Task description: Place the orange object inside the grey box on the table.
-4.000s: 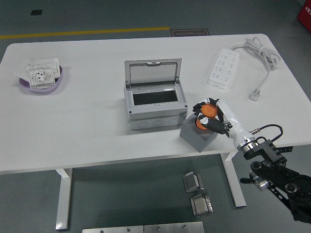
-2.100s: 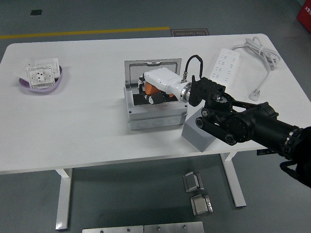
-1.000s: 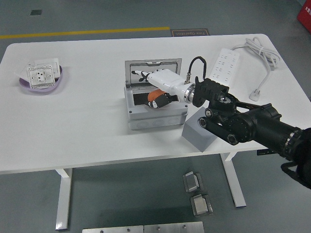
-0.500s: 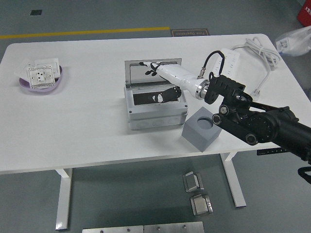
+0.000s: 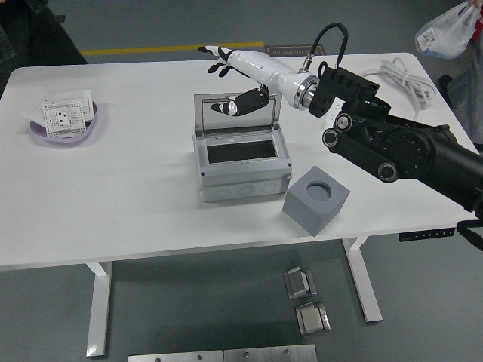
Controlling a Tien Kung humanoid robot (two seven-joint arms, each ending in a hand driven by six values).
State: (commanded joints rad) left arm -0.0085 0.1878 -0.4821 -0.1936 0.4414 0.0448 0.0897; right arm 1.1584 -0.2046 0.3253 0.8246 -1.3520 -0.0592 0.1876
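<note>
The grey box point(image 5: 243, 175) stands in the middle of the table with its clear lid point(image 5: 238, 113) upright. Its inside shows only as a dark opening, and no orange object shows anywhere in view. My right hand point(image 5: 232, 77) is raised over the top edge of the lid, fingers spread and holding nothing. The right arm point(image 5: 377, 136) reaches in from the right edge. The grey cube point(image 5: 315, 200) with a round hole on top sits just right of the box, and its hole holds nothing. The left arm is out of view.
A purple bowl point(image 5: 66, 124) with white socket plates sits at the far left. A white power cable point(image 5: 400, 74) lies at the back right behind my arm. A person in dark clothing point(image 5: 30, 30) stands at the top left. A plastic bag point(image 5: 445, 30) hangs at the top right.
My right hand carried the orange object from the grey cube into the box, let it go there, then rose out and back above the lid. The bag and person have come into view.
</note>
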